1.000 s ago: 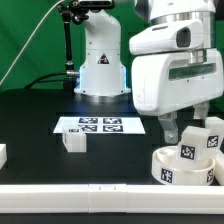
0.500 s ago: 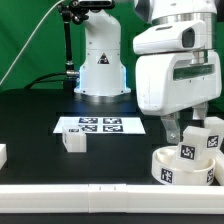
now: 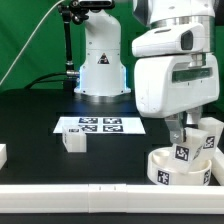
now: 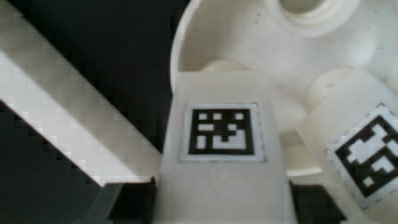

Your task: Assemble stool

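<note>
Assembly is running somewhere in its middle stretch, by the look of the table [image 3: 40, 115]. The round white seat [image 3: 163, 175] is lying at the exterior view's right, and two tagged legs are standing up from it. One leg [image 3: 183, 154] is sitting directly under the gripper [image 3: 181, 130], and a second leg [image 3: 210, 138] is just beside it. The wrist view is filling with the nearer leg [image 4: 222, 135] and its square tag, the seat [image 4: 267, 40] curving behind it.

The fingers are reaching down around that leg's top. They are already pinching it, not only bracketing it. It is not clear whether either standing leg is seated fully in its socket.

A third leg [image 3: 72, 140] is waiting loose and well apart toward the exterior view's left, near the marker board [image 3: 95, 125]. Another white part [image 3: 2, 154] is peeking in at the frame's edge. Judging by this, at least one leg is waiting to be fetched and fitted.
</note>
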`<state>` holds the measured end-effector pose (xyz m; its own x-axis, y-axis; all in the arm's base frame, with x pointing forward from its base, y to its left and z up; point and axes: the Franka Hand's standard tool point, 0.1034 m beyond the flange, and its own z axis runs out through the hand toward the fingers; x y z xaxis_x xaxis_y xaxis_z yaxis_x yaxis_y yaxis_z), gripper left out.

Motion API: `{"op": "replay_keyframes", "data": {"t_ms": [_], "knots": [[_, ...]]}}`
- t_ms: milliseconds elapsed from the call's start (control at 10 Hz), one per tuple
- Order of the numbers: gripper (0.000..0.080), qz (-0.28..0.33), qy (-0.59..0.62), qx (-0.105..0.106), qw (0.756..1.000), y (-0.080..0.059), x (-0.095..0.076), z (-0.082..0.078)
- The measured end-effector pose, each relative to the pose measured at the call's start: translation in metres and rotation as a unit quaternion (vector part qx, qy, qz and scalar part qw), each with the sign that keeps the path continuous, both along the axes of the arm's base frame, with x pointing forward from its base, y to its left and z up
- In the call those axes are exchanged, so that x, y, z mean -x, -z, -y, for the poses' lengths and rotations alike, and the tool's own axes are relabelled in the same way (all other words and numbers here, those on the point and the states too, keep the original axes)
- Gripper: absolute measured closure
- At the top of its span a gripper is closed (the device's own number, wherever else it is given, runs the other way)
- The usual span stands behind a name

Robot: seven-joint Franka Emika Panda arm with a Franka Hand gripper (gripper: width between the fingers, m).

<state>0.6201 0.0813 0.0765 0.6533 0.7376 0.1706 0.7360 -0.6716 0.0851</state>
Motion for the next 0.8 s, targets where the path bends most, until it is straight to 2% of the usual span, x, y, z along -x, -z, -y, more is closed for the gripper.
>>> {"op": "replay_keyframes", "data": {"t_ms": [200,500,800], "knots": [[0.0458,-0.001,0.011,-0.002,1.000,-0.0003,-0.0003,-0.0003],[0.0458,-0.008,0.121,-0.023,0.992,-0.0005,-0.0007,0.0003],[0.0458,-0.006,0.250,-0.048,0.967,-0.0007,-0.0016,-0.0021]]}}
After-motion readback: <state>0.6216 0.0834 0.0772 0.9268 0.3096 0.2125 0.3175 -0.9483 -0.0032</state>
